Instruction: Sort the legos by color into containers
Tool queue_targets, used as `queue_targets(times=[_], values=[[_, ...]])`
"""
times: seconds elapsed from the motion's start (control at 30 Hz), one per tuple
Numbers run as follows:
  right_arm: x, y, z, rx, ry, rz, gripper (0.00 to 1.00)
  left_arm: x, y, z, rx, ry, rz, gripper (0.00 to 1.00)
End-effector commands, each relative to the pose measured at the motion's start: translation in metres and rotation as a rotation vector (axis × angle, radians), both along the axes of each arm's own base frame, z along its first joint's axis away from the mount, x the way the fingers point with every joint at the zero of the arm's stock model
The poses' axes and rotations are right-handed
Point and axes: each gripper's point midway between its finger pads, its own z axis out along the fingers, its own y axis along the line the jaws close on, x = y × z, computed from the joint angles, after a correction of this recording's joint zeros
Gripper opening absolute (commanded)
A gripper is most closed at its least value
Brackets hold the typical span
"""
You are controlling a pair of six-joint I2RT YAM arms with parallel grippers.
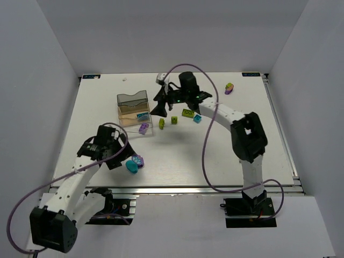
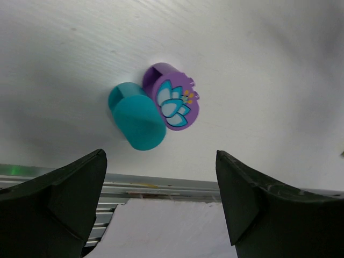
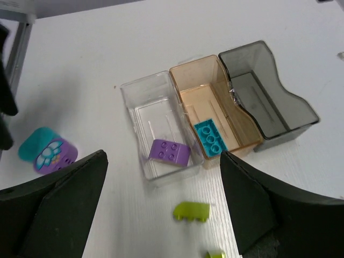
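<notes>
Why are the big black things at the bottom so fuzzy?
Left wrist view: the black fingers are probably too close to the lens, so they blur, while the teal round plastic brick and purple flower-printed brick look sharp. Right wrist view: same fuzzy fingers, sharp clear plastic bin.

White table: one bin set and loose bricks lying on it.

Three joined containers, smoky grey, tan and clear in a row, stand at 10 o'clock from the table's centre. Just past centre toward 12 o'clock lie, apart in a loose arc, a first lime brick, a second lime brick and a third lime brick, with a cyan brick close at its 4 o'clock. A lime-and-purple pair sits at 2 o'clock near the far edge. At 8 o'clock, toward the near edge, a cyan round piece touches a purple flower-printed piece.
</notes>
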Motion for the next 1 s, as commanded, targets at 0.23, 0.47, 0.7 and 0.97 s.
queue_targets(times=[0.23, 0.47, 0.7, 0.97], values=[[-0.039, -0.08, 0.047, 0.06, -0.023, 0.024, 0.89, 0.01, -0.02, 0.011, 0.475, 0.013, -0.398, 0.94], [-0.037, -0.117, 0.047, 0.06, 0.006, -0.036, 0.89, 0.009, -0.012, -0.007, 0.682, 0.19, -0.636, 0.96], [-0.043, -0.124, 0.039, 0.052, 0.04, -0.051, 0.89, 0.007, -0.037, -0.027, 0.584, 0.201, -0.748, 0.96], [-0.043, -0.127, 0.037, 0.055, 0.056, -0.056, 0.89, 0.021, -0.054, -0.047, 0.571, 0.213, -0.822, 0.96]])
